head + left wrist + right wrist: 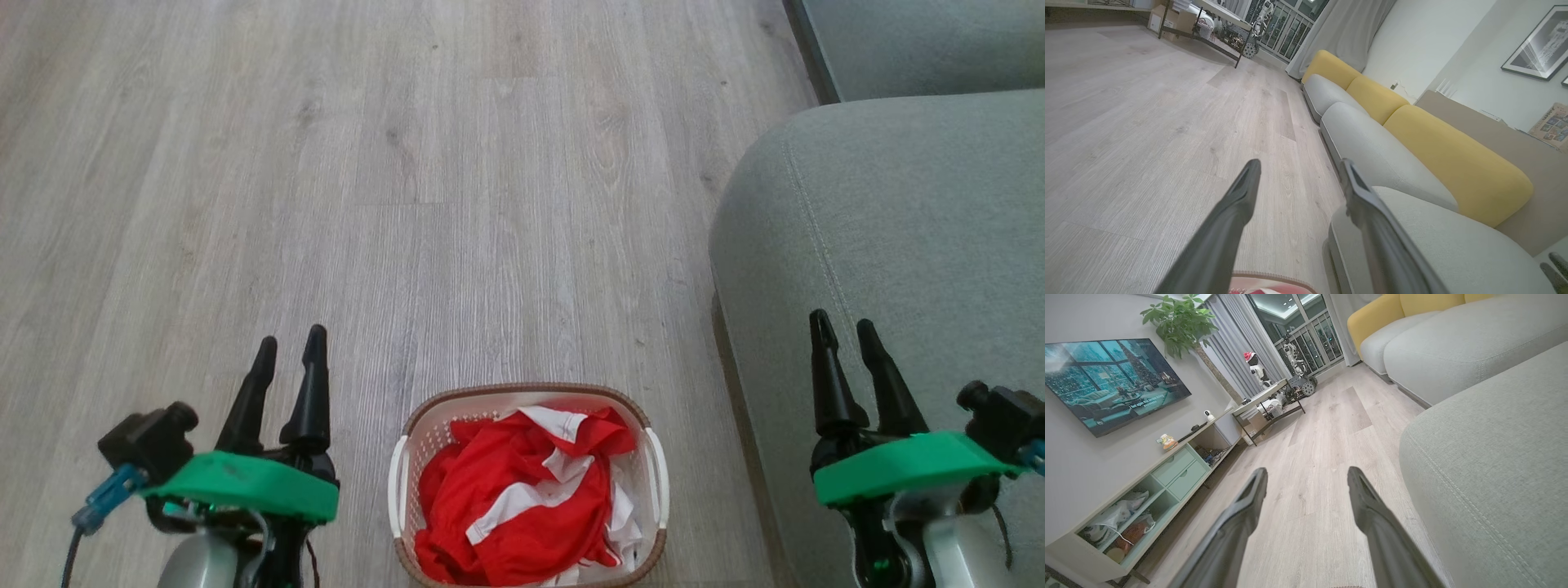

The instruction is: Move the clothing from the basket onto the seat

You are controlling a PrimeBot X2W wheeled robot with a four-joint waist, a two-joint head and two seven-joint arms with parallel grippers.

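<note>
The red-and-white sportswear clothing (506, 506) in the cream perforated plastic basket (522, 389) lies between the grippers, nearer the spread, empty left gripper (290, 345) than the equally spread right gripper (842, 327).

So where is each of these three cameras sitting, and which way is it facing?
Head view: on the head, looking down at the floor, the basket of clothing and the seat; left fingers and right fingers show, spread.
Left wrist view: on the left wrist, looking along its own fingers over floor toward yellow backrests.
Right wrist view: on the right wrist, along its fingers toward a TV and cabinet.
Shared: both wrist views show the floor and the seat.
</note>
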